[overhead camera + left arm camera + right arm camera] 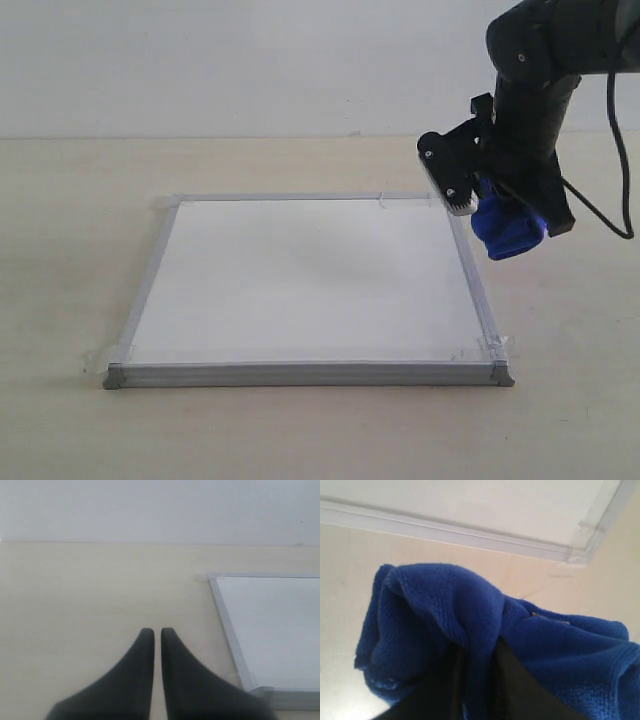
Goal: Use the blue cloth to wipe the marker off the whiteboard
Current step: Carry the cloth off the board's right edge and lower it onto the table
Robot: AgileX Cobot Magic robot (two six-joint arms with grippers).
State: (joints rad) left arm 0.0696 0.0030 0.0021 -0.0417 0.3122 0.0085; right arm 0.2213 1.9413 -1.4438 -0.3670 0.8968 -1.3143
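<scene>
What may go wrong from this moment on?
The cloth hangs bunched from the right gripper; it might slip out under wiping pressure.
The gripper hovers near the frame of the board; a descent there may strike the frame instead of the white surface.

The whiteboard lies on the table — the cloth hangs beside its far right corner
</scene>
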